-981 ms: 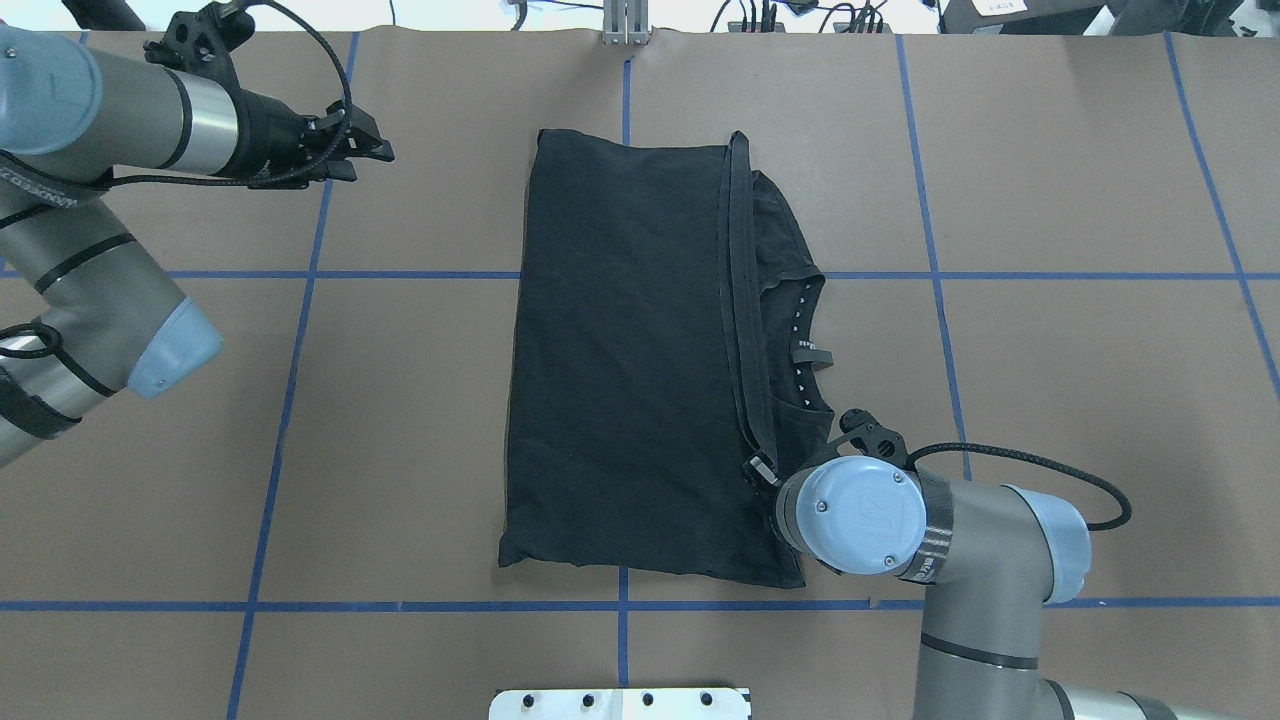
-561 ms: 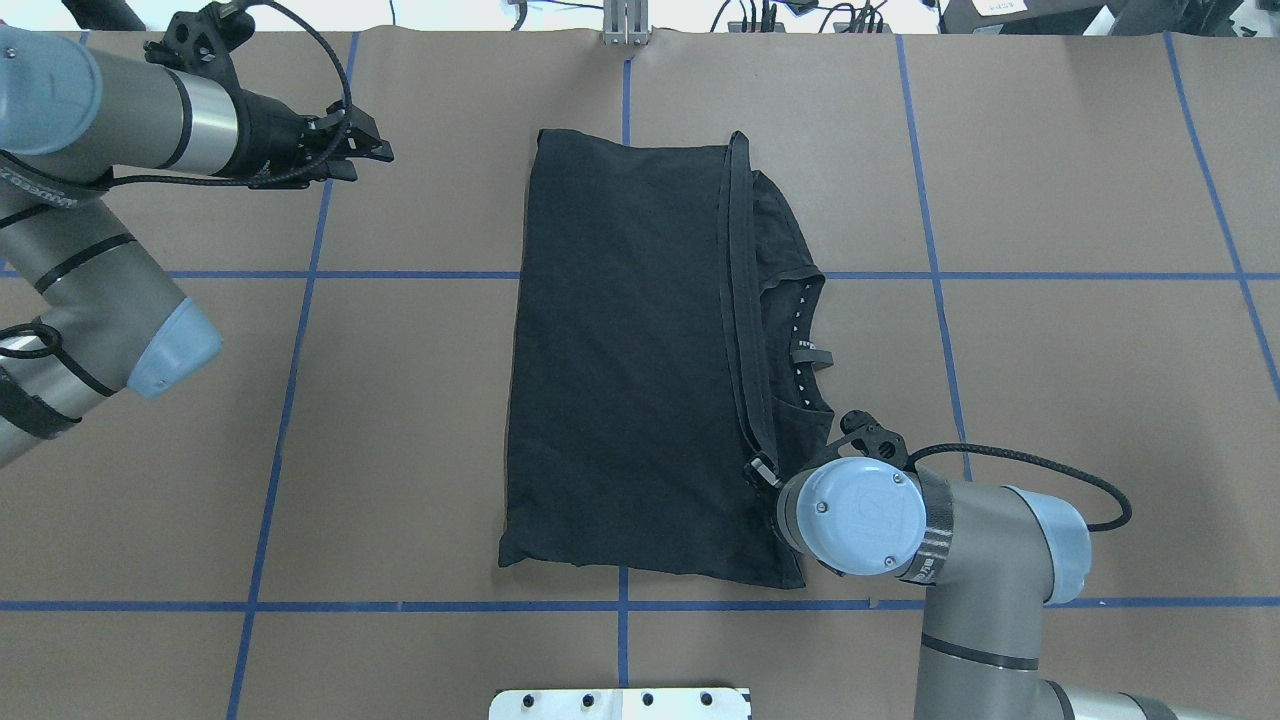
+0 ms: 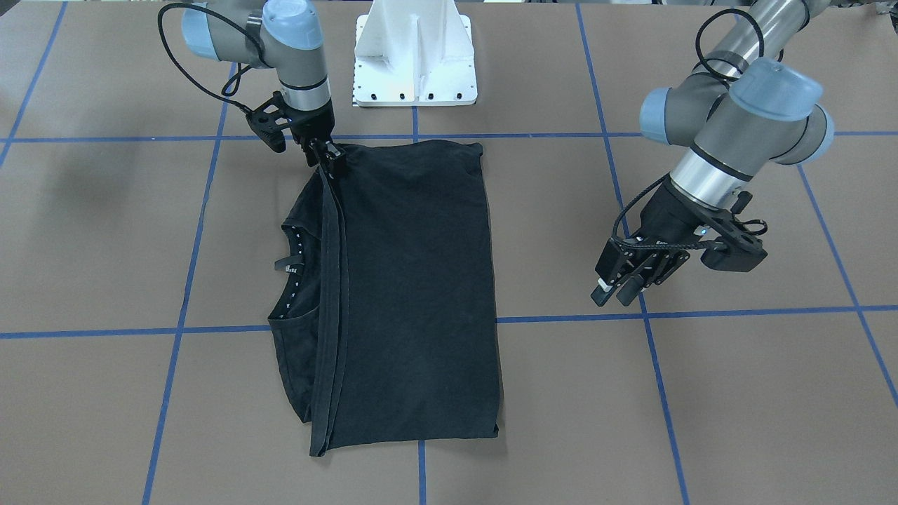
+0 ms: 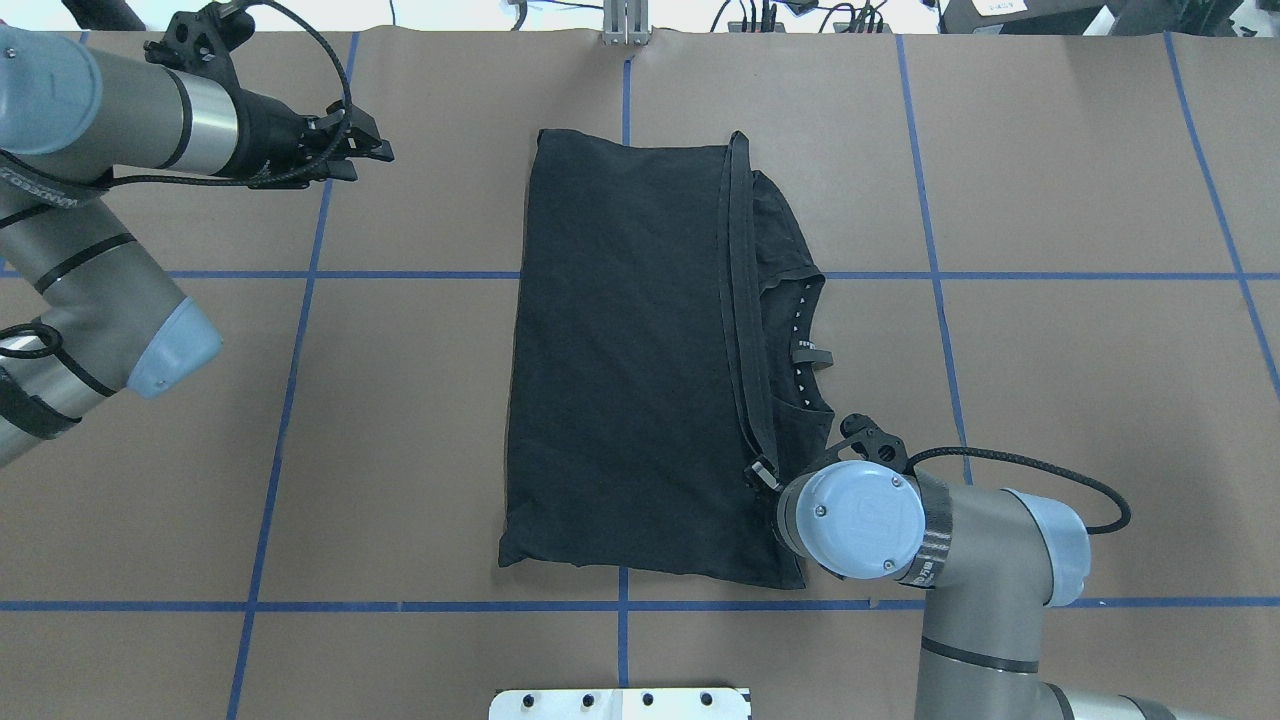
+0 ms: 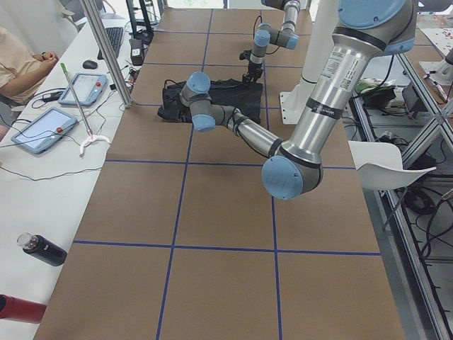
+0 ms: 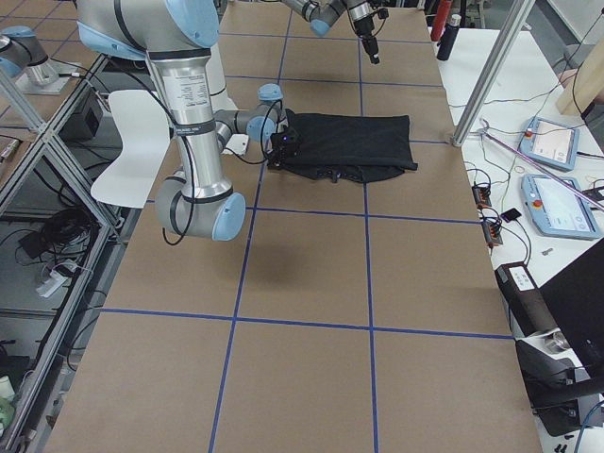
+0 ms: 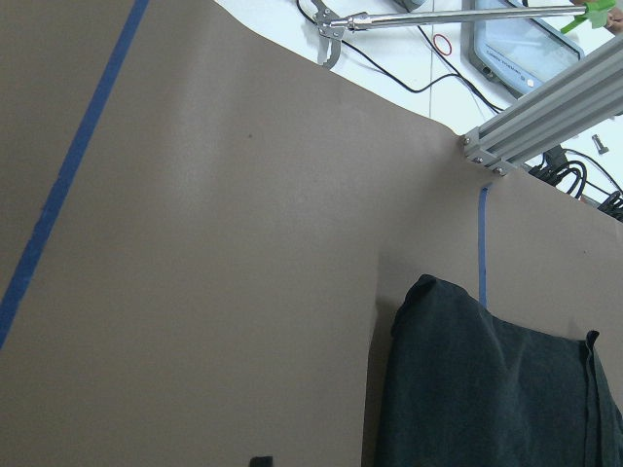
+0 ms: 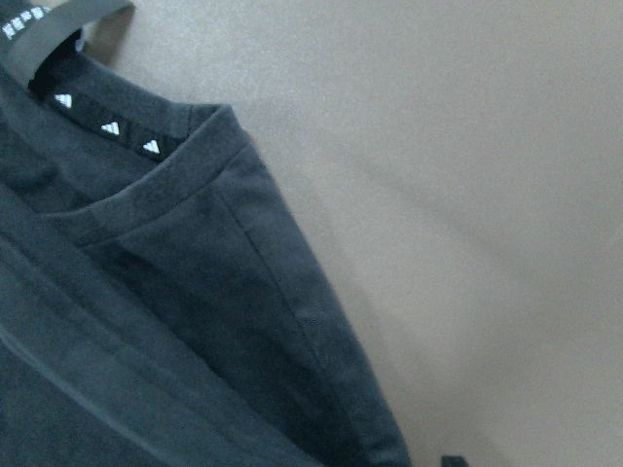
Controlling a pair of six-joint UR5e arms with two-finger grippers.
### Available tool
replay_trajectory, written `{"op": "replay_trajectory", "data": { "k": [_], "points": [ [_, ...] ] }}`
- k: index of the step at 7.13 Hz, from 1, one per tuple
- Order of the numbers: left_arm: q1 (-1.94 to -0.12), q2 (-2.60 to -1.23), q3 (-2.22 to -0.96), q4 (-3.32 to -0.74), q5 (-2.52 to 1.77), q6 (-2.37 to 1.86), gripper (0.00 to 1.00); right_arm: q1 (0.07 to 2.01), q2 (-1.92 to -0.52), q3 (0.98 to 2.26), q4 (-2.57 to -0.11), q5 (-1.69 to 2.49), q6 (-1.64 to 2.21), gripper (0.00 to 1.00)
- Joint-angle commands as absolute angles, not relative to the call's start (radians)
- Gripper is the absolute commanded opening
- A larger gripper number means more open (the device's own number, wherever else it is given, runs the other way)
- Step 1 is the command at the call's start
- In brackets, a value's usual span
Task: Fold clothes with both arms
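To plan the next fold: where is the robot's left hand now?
In the front-facing view the left hand is on the right, above the bare table beside a blue tape crossing, apart from the shirt.

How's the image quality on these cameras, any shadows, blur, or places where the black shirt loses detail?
Overhead view: even light, the black cotton T-shirt reads as a nearly flat dark patch with faint folds. Front-facing view: a soft shadow falls on the brown paper table cover. Right wrist view: close and slightly soft, yet the collar's white logos are legible.

brown paper-covered table (image 4: 1080, 400) gridded with blue tape lines (image 4: 1100, 275).
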State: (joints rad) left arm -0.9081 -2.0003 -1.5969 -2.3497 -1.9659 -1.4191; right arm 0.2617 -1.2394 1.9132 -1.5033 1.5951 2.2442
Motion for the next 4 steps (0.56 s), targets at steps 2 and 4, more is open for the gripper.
{"op": "replay_trajectory", "data": {
  "k": [2,4],
  "points": [
    [-0.908,-2.0,-1.6,-2.349,-1.967,-1.419,0.57,0.259,-1.243,1.911,-1.503,1.594,2.243,0.67],
    [-0.908,-2.0,-1.6,-2.35,-1.967,-1.419,0.57,0.255,-1.241,1.907,-1.503,1.592,2.246,0.51]
  ]
}}
